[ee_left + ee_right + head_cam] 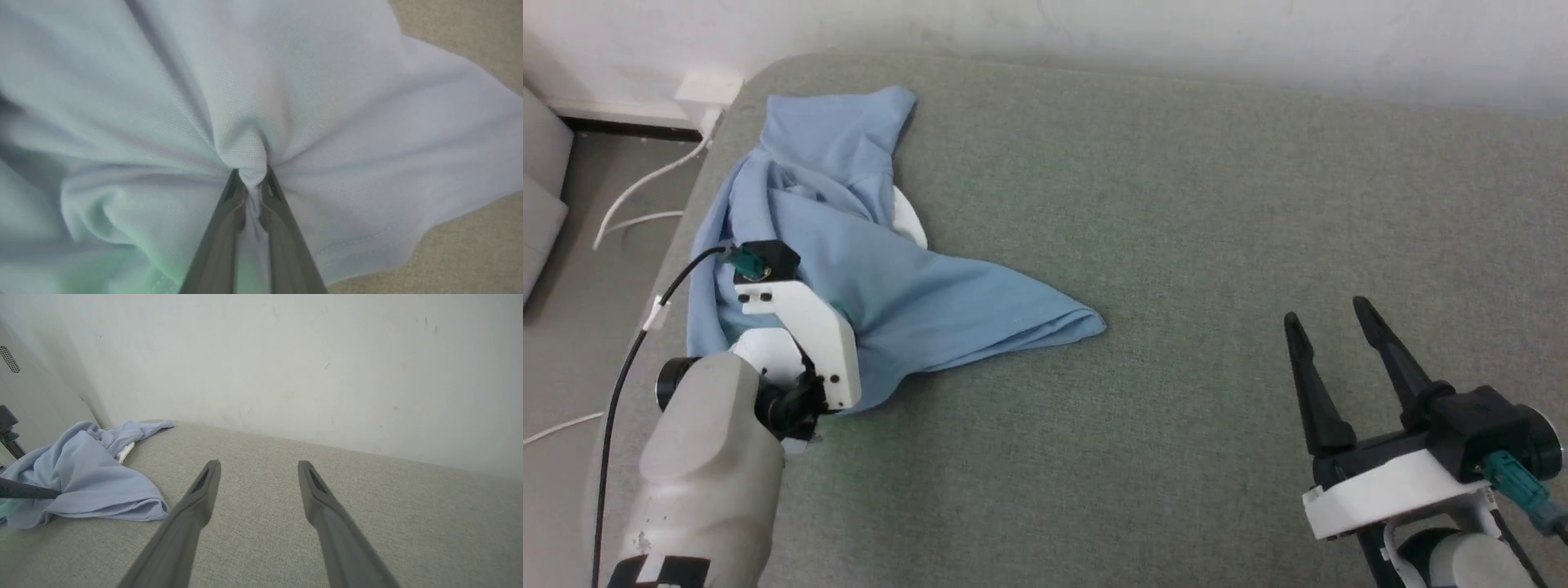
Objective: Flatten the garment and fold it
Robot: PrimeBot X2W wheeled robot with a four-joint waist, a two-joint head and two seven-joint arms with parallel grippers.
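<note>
Risk first: lifting the light blue polo shirt [890, 286] by a small pucker of mid-cloth, not by a hem or a corner, so probably dragging the whole heap instead of spreading it. Could also slip out of so thin a pinch under a quick pull. Lying so near the left edge of the surface [1176, 204], may slide over it with any pull to that side. Crumpled at the far left corner, with one tail reaching toward the middle. Closed tight on a fold of it, near the left edge: the left jaws. Wide and empty, over the near right part, well apart from the shirt: the right jaws.
</note>
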